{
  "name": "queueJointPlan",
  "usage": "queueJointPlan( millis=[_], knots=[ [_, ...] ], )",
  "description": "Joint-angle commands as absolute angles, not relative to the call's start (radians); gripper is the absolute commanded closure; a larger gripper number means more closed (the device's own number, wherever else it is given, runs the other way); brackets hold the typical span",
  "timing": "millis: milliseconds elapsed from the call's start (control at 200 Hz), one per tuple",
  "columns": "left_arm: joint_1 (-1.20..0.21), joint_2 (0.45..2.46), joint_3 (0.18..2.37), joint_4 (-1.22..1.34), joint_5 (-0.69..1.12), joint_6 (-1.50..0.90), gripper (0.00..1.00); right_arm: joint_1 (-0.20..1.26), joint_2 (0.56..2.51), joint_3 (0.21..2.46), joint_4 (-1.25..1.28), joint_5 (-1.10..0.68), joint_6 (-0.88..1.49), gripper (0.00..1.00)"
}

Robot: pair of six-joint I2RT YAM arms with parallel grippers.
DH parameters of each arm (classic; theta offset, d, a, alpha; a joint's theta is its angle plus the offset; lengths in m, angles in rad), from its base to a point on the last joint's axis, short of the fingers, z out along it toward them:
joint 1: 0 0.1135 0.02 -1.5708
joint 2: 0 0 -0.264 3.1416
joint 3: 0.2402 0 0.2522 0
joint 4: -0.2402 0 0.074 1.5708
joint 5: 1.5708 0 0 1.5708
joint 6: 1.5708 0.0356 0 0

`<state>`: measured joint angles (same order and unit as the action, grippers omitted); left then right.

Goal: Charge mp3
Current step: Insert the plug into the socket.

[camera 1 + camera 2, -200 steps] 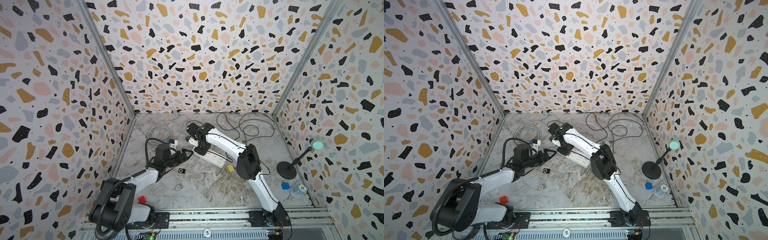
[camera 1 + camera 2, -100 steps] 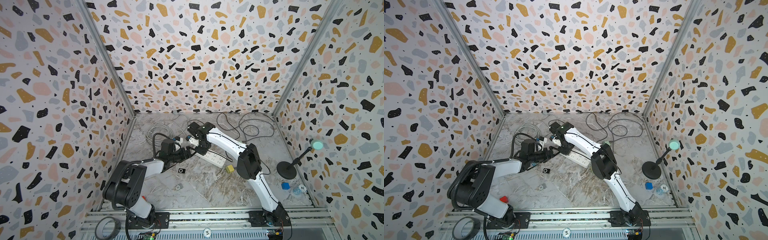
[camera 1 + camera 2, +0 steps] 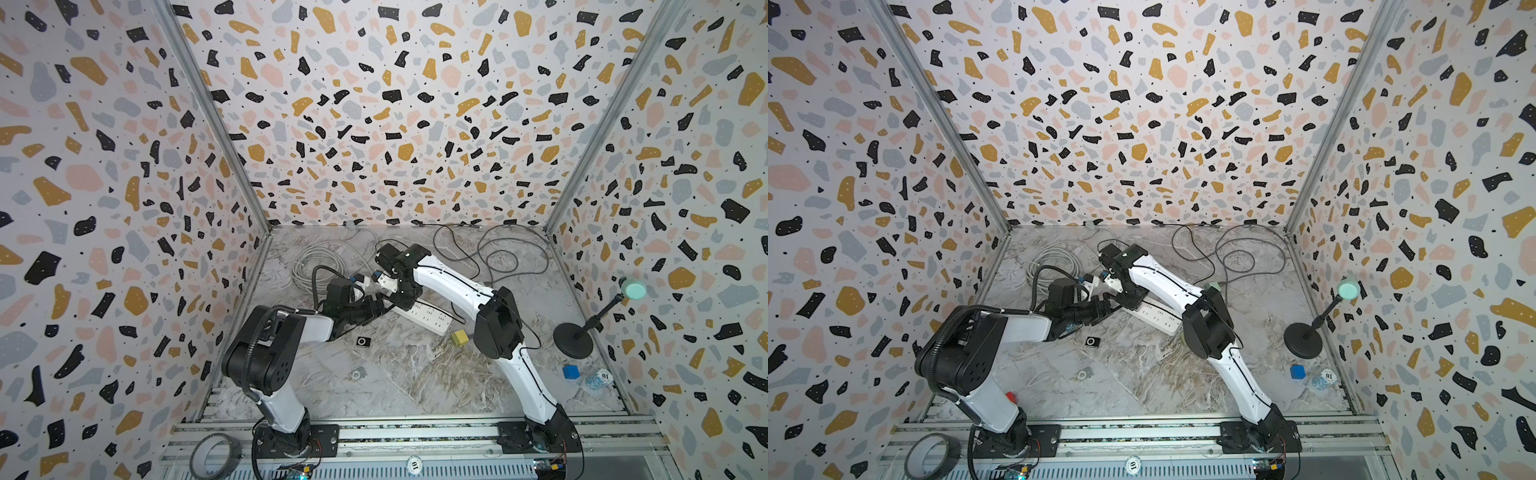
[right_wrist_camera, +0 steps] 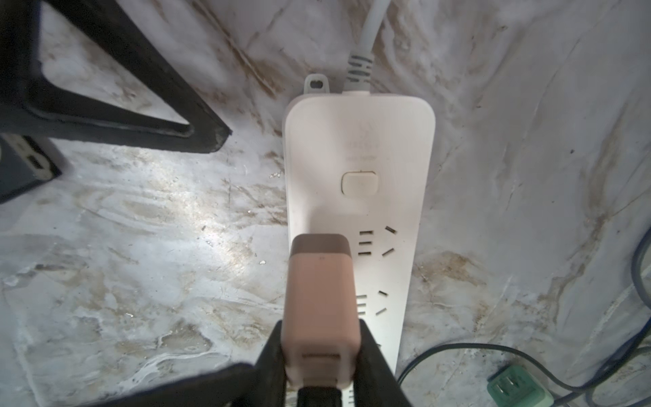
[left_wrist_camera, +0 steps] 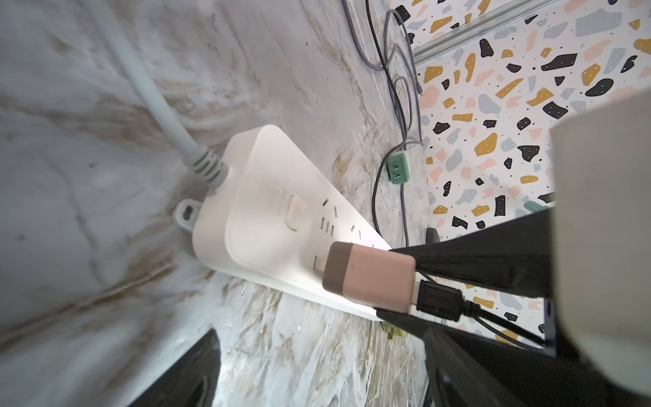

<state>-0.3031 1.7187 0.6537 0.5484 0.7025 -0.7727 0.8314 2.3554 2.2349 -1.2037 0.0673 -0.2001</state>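
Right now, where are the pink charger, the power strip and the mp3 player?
pink charger (image 4: 320, 299): right wrist view, middle of its body.
power strip (image 4: 359, 141): right wrist view, bare top above the switch.
mp3 player (image 3: 363, 341): in a top view, its face.

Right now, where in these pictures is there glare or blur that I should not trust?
Right wrist view: a bright glare patch on the table, and the pink charger is soft at its near end. Left wrist view: the pink charger sharp, the near white arm link blurred. Both top views: evenly lit.

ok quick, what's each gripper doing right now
left gripper: open, holding nothing
right gripper: closed on the pink charger
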Motion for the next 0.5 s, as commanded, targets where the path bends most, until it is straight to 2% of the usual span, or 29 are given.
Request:
queueJointPlan(
  millis=[0,496],
  knots=[
    [-0.308,1.742,0.658,0.679,0.759,-0.813,0.09,0.844,2.41,2.188,-1.165,-0.034,-0.212,0.84],
    [-0.332,1.833,0.69,0.721,0.788,-0.822,0.09,0.847,2.411,2.185,-1.152,-0.052,-0.229,0.81]
  ],
)
